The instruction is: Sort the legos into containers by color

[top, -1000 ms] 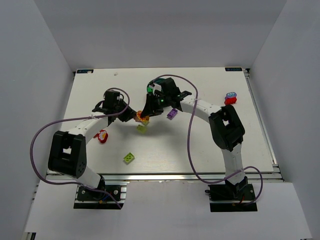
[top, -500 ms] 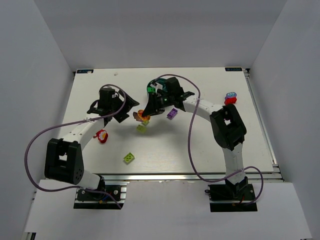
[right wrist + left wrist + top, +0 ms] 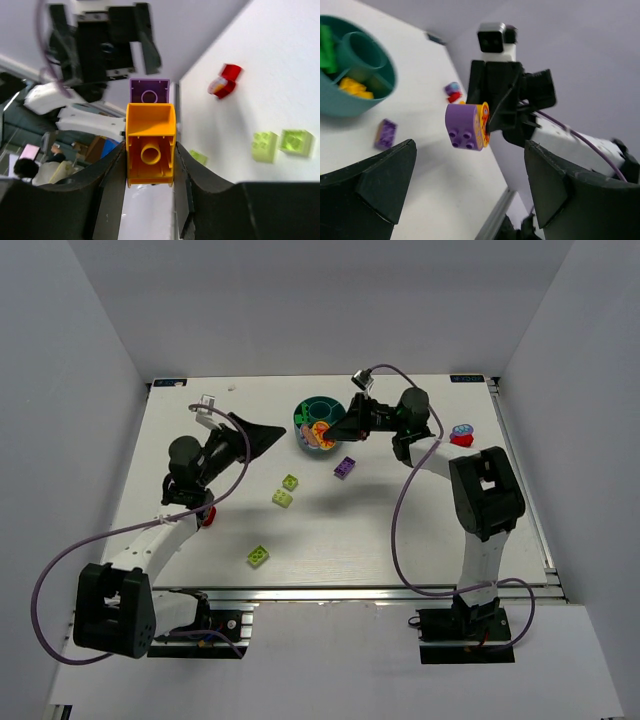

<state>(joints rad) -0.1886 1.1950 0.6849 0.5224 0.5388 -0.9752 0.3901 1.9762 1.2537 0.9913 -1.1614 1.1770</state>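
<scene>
The left pincer (image 3: pixel 262 432) was spread wide and empty, raised above the white surface (image 3: pixel 400 540). Below it, three lime bricks (image 3: pixel 290 481) lay loose on the surface. To their right, the teal bowl (image 3: pixel 355 107) held a dark green brick (image 3: pixel 325 47) in one wedge and yellow bricks (image 3: pixel 354 86) in the next, either side of its middle cup (image 3: pixel 364 50). Over the bowl, the right pincer (image 3: pixel 150 150) was clenched on an orange brick (image 3: pixel 150 131) with a purple brick (image 3: pixel 149 91) stuck to it. A loose purple brick (image 3: pixel 345 467) lay just beside the bowl.
</scene>
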